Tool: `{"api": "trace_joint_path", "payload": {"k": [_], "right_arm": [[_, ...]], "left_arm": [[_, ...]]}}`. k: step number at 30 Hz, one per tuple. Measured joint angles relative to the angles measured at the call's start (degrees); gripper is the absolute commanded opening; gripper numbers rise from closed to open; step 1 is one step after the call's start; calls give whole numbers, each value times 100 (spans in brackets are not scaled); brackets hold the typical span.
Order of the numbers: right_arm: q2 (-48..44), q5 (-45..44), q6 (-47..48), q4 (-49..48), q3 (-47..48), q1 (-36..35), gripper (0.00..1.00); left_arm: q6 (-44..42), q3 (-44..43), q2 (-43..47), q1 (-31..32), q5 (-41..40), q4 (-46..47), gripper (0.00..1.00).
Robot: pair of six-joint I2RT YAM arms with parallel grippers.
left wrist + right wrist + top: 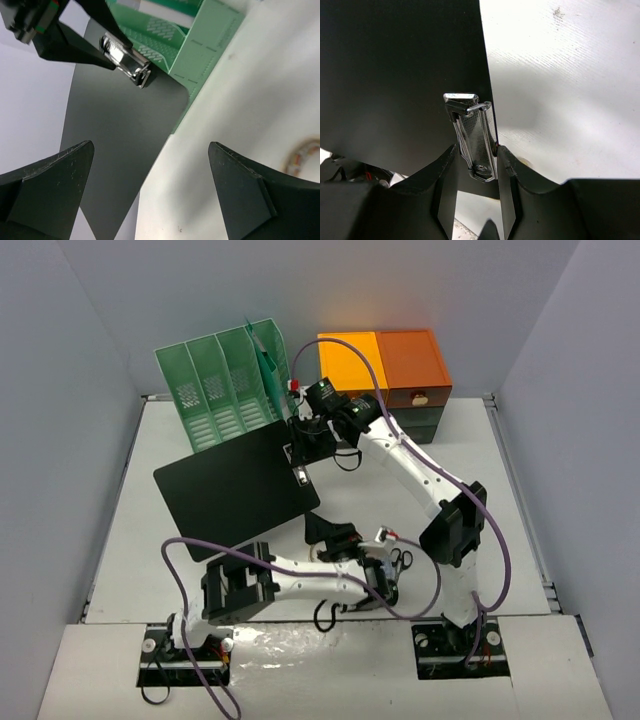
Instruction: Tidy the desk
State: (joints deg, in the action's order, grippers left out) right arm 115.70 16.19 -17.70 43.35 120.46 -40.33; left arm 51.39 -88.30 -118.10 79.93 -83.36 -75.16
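- Under everything: the desk (pixel 140 560), a broad matte white top with metal rails along its left and right edges.
- At the far edge, left of the middle: a green slotted file rack (pixel 225 385), upright.
- Just right of the rack, against the same far edge: an orange-and-dark-green drawer cabinet (pixel 385 365).
- Over the left half of the desk, between the rack and the arm bases: a black clipboard (pixel 235 490), turned askew to the desk's edges, with the far corner overlapping the foot of the rack in the top view. Not flat on the surface but lifted off it.
- On the clipboard's right edge: a shiny metal clip (pixel 475 135).
- Around that clip: the right gripper (pixel 476 155), narrowed down to the clip's width, one dark finger pressed on each side, so a firm hold on the clipboard by the clip alone.
- Near the middle of the desk: the left gripper (pixel 151 147), spread as wide as possible, with nothing between the fingers, aimed across the clipboard's near part toward the rack.
- Near the right arm, toward the near right of the desk: black-handled scissors (pixel 400 560), flat on the surface.
- At the right margin of the left wrist view: a small ring-shaped thing (pixel 301 156) on the desk, too blurred to identify.
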Motion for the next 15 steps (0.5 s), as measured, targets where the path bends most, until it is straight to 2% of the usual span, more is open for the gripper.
{"api": "trace_joint_path", "payload": {"k": [8, 15], "right_arm": [[3, 52, -35, 171, 397, 17, 0], [33, 164, -56, 378, 732, 17, 0]], "left_arm": [[37, 1, 304, -1053, 1, -7, 97], [93, -32, 132, -1225, -2, -17, 97]]}}
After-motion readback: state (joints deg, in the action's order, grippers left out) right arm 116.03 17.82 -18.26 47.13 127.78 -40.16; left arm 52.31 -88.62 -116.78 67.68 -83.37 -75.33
